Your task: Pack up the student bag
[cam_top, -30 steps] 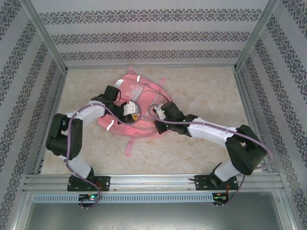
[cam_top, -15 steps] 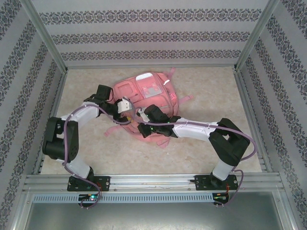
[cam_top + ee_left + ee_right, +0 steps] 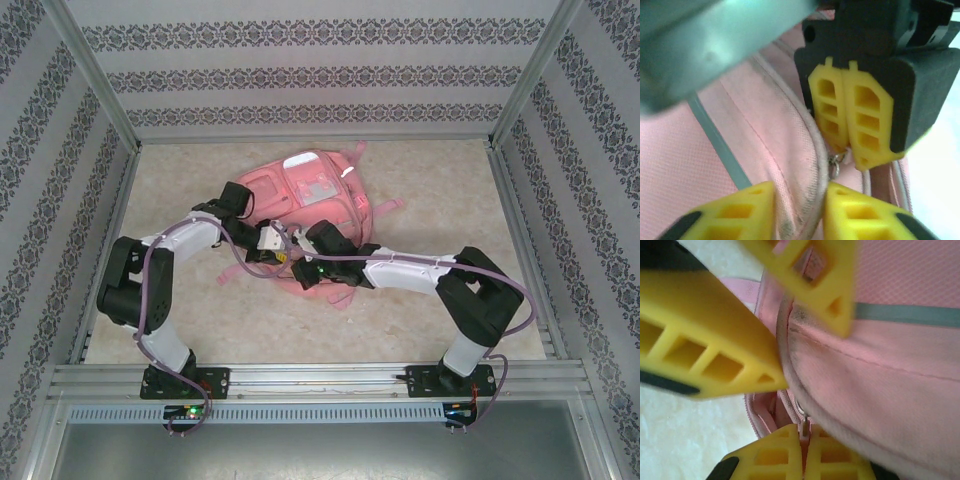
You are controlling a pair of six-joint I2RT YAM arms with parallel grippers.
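The student bag [image 3: 310,195], a pink backpack with silver strips, lies at mid-table. Both grippers meet at its near edge. My left gripper [image 3: 272,243] [image 3: 800,215] is closing on a fold of the bag's zip edge [image 3: 805,185], with pink fabric filling the gap between its yellow fingers. Just beyond it, my right gripper [image 3: 298,262] [image 3: 804,455] is shut on the small metal zipper pull [image 3: 803,422] [image 3: 835,162]. Beside the pull the zip gapes a little, showing pink lining [image 3: 762,415]. In the right wrist view, the left gripper's fingers [image 3: 715,350] are closing on the seam above.
Loose pink straps trail from the bag at the right [image 3: 388,206] and near left [image 3: 232,273]. Metal frame posts and patterned walls [image 3: 60,180] enclose the marble table top [image 3: 440,190]. Bare table lies to the right of and in front of the bag.
The bag has shifted right, with the right arm reaching further left. My left gripper moved only slightly and is closing on the zip edge.
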